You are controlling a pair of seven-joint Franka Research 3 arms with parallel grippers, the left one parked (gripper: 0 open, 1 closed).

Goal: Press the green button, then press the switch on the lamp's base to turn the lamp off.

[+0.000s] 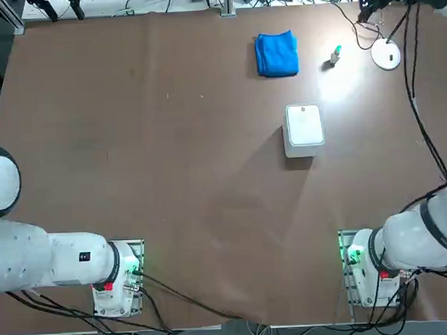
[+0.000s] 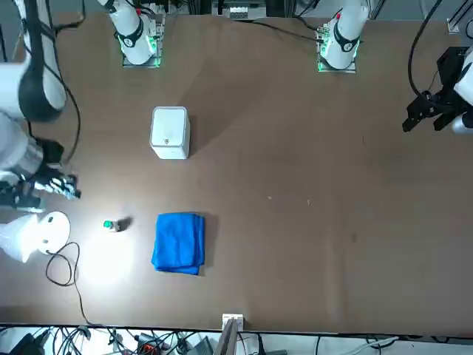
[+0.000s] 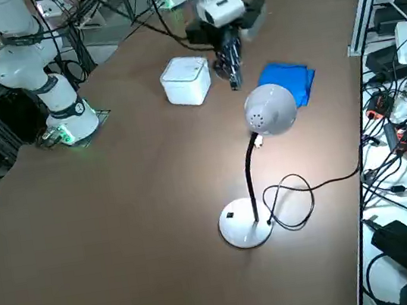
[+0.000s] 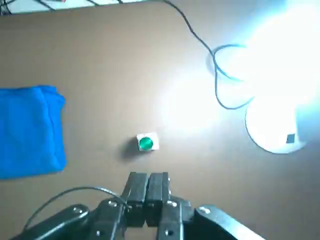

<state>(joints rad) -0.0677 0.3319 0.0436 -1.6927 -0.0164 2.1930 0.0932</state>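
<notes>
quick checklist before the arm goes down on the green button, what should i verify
1. Right gripper fingers together for a blunt press: ok, they touch in the wrist view.
2. Small whitish stub with the teal-green button on top, standing upright: ok.
3. Gripper lined up over the button: not ok yet; in the wrist view the button sits just ahead of the fingertips.
4. Gripper above the table, not touching the button: ok, the side view shows it raised.
5. Folded blue cloth and white rounded box away from the button: ok, both lie apart from it.
6. White disc-based desk lamp lit, dark switch on its base unblocked: ok.
</notes>
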